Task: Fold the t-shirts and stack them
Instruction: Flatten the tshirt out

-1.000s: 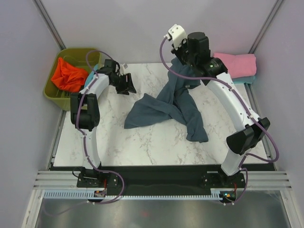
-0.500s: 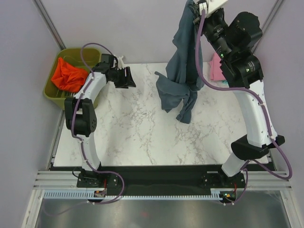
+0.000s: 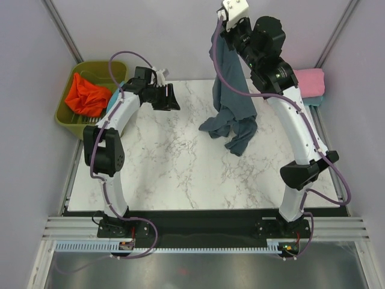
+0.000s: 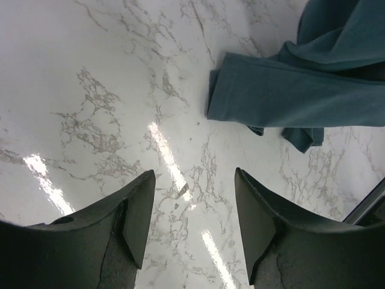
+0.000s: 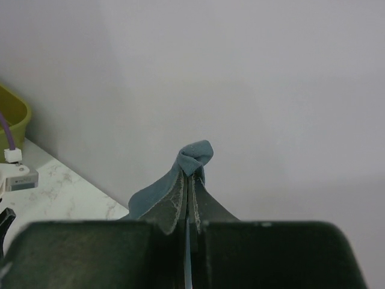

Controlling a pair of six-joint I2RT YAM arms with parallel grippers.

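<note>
One limp slate-blue t-shirt (image 3: 231, 114), draped folds, glossy veined marble tabletop (image 3: 168, 168)

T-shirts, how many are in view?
5: slate blue-grey cloth t-shirt hanging from right gripper; orange-red one and teal-blue one in olive-green plastic bin; folded pink one atop teal one, far right. Bin may hide more.

Half the pink t-shirt (image 3: 310, 78) behind the right arm (image 3: 295, 123); slate t-shirt (image 4: 301, 99) past the left-wrist view's edge.

Overhead, two wrist close-ups; shared t-shirt (image 3: 234, 113)
</note>
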